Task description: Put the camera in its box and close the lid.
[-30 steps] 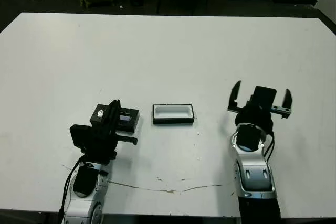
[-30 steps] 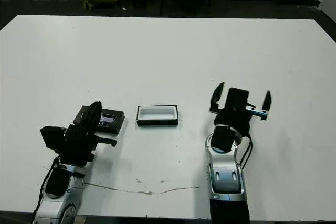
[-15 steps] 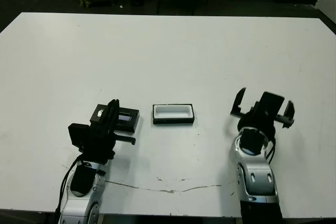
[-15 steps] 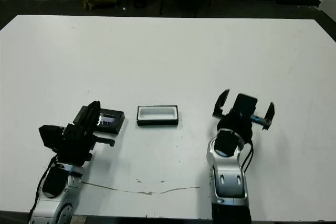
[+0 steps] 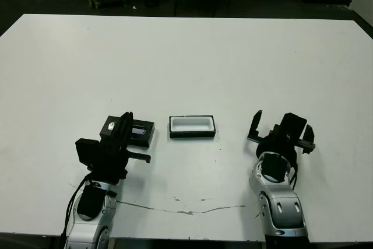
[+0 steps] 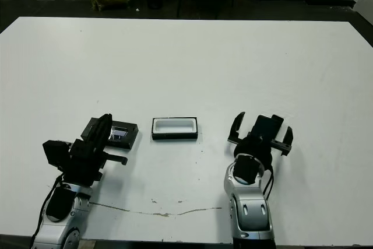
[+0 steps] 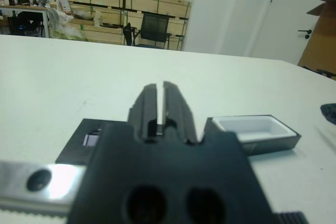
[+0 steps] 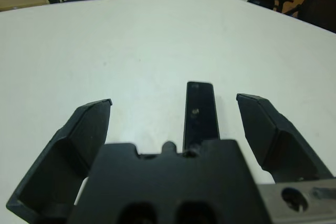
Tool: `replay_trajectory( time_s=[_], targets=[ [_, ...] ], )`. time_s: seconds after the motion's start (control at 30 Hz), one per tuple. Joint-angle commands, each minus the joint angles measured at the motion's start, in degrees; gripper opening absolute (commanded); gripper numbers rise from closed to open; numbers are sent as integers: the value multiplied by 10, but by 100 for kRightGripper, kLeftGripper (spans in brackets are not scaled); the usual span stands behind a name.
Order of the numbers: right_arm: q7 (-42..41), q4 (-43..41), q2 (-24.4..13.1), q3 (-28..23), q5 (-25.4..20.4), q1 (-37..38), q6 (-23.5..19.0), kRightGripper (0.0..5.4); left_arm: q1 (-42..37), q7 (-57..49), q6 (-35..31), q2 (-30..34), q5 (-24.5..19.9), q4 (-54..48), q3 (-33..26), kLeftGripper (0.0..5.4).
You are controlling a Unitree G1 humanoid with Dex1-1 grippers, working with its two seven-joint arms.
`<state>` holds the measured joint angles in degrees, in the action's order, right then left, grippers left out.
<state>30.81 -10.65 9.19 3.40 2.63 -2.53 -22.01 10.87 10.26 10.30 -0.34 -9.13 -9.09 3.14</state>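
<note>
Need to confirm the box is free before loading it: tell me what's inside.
The box shows only bare white lining; nothing lies in it. The near wall hides a thin strip of the floor. The camera lies on the table between the right end effector's open fingers.

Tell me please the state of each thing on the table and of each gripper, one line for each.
box: open, empty, white lining showing, flat on the table.
lid: off the box, lying to its left, partly hidden by the left gripper.
camera: lying flat on the table between the right gripper's fingers, not held.
left gripper: shut, holding nothing.
right gripper: open, around the camera.
</note>
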Motion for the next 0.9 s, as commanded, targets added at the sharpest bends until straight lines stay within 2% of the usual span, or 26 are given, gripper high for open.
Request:
replay_trajectory(
  time_s=[0.03, 0.2, 0.43, 0.63, 0.73, 0.9],
  targets=[
    [13, 11, 56, 10, 1, 23, -5, 539, 4, 4, 8, 5, 2, 15, -3, 0],
    [33, 21, 60, 9, 2, 27, -15, 539, 7, 1, -4, 6, 3, 6, -4, 0],
    [46, 53, 66, -6, -16, 32, 18, 539, 18, -13, -53, 5, 5, -29, 0, 0],
    [50, 78, 66, -20, -33, 29, 29, 539, 16, -14, -60, 5, 4, -34, -1, 0],
    [52, 92, 68, -28, -44, 26, 33, 539, 21, -25, -83, 5, 11, -53, 2, 0],
    [52, 113, 66, -34, -56, 25, 40, 539, 20, -8, -75, 12, -1, -47, -4, 0]
  ],
)
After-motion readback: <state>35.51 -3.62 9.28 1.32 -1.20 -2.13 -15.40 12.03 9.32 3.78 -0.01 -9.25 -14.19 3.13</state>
